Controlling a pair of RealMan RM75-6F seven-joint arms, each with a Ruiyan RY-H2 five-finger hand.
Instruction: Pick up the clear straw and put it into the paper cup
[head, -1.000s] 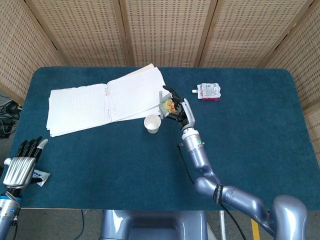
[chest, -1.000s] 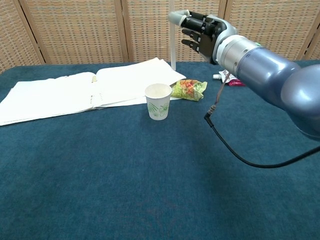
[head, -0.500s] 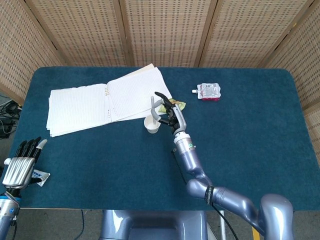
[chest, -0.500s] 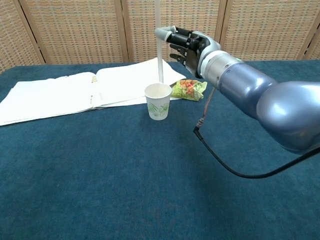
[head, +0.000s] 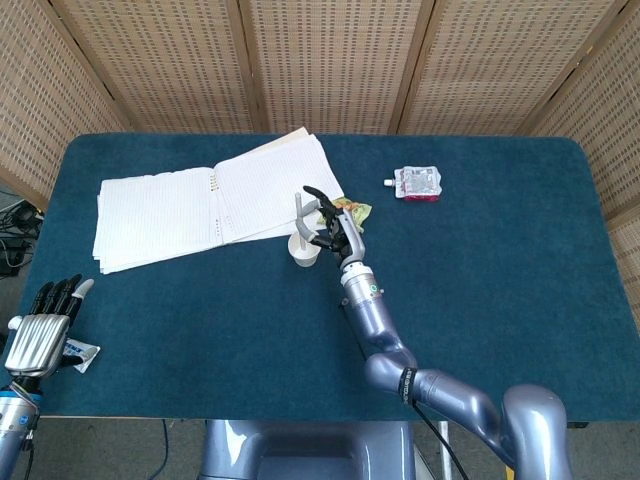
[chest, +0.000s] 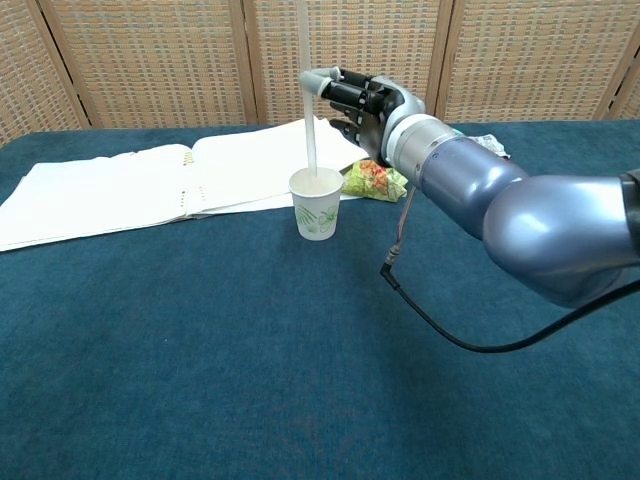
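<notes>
The white paper cup (chest: 317, 208) (head: 303, 250) stands upright on the blue table, just in front of the open notebook. My right hand (chest: 355, 105) (head: 328, 228) hovers above and just right of the cup and pinches the clear straw (chest: 308, 125) (head: 298, 217). The straw hangs upright, and its lower end reaches the cup's mouth. My left hand (head: 42, 330) sits at the table's front left corner, fingers spread, holding nothing.
An open white notebook (head: 200, 205) lies at the back left. A green snack packet (chest: 375, 179) lies right of the cup, under my right hand. A red-and-white pouch (head: 418, 184) sits further back right. A small white wrapper (head: 84, 356) lies beside my left hand.
My right hand carried the straw leftward from over the snack packet to above the cup and lowered it, so the straw's tip now meets the cup's mouth. The left hand stayed still.
</notes>
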